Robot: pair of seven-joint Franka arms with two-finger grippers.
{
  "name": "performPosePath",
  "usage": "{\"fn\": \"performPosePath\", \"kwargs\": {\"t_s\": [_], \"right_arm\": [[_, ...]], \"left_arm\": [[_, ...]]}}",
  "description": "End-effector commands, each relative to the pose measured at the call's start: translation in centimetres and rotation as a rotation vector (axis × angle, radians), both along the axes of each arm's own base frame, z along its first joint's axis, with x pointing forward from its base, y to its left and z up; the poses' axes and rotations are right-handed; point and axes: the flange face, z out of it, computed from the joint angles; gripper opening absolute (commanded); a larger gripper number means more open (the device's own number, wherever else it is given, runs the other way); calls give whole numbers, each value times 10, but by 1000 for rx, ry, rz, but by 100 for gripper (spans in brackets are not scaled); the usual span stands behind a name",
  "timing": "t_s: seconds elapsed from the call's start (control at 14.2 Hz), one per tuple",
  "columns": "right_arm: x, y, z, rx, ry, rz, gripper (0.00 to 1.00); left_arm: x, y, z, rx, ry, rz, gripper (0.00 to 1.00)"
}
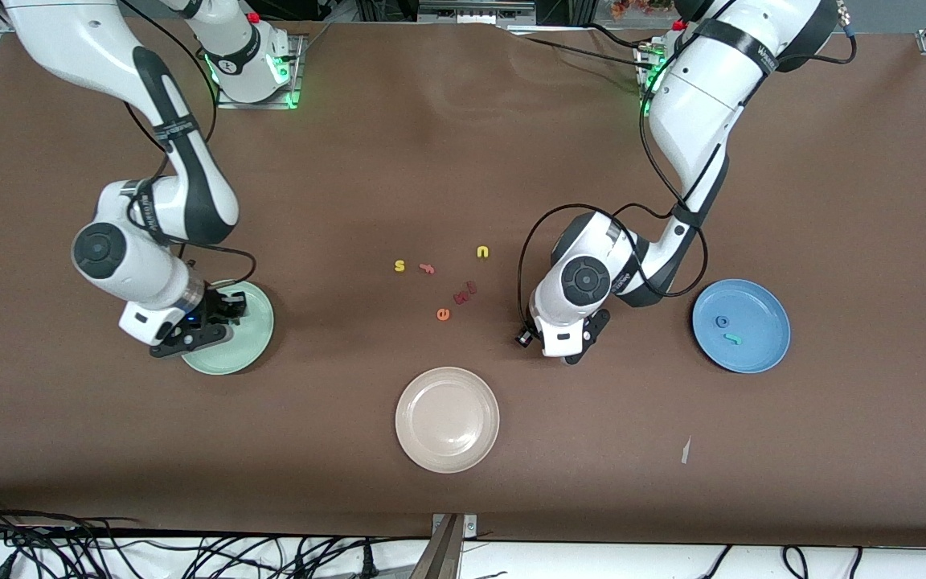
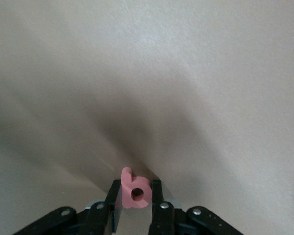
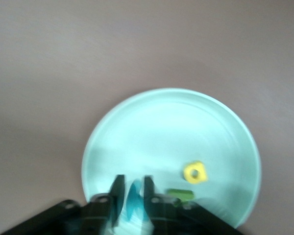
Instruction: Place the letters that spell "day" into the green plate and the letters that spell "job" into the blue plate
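My left gripper is down at the brown table between the beige plate and the blue plate, shut on the salmon b, which stands upright between its fingers. The blue o and teal j lie in the blue plate. My right gripper hangs over the green plate, shut on the teal y. In the right wrist view the yellow a and olive-green d lie in the green plate.
A beige plate sits nearest the front camera at mid-table. Loose letters lie in the middle: yellow s, salmon f, yellow u, dark red k, orange e. A paper scrap lies near the blue plate.
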Motion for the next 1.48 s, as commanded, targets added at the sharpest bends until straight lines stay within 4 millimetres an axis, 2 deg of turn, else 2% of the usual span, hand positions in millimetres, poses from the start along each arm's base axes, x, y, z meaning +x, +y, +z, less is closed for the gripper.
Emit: {"fn": "performPosePath", "kwargs": {"t_s": [0.0,0.21,0.42,0.7,0.91,0.98,1.05,1.12,1.27,1.41], "right_arm": [[-10,4,7,17,17,-30,100],[-8,4,38,19,32,-101,100],[0,-1,97,17,63,-140,100],[4,0,180,5,83,-206,100],[-7,0,231,13,89,-203,100],[-11,0,247,11,87,-201,100],[-14,0,259,12,87,-200,100],[-18,-1,270,13,84,-199,100],[-25,-2,290,17,63,-198,100],[-30,-3,305,16,55,-198,100]], "left_arm": [[24,45,37,73,50,-89,0],[39,105,59,69,109,-297,0],[47,179,71,125,192,-595,0],[58,271,61,108,241,-838,0],[62,328,60,59,255,-1004,1],[61,340,59,31,263,-1070,19],[59,356,59,-8,279,-1147,84],[60,363,61,-22,276,-1175,100],[61,382,69,-34,268,-1142,100],[64,393,90,-21,240,-1118,100]]}}
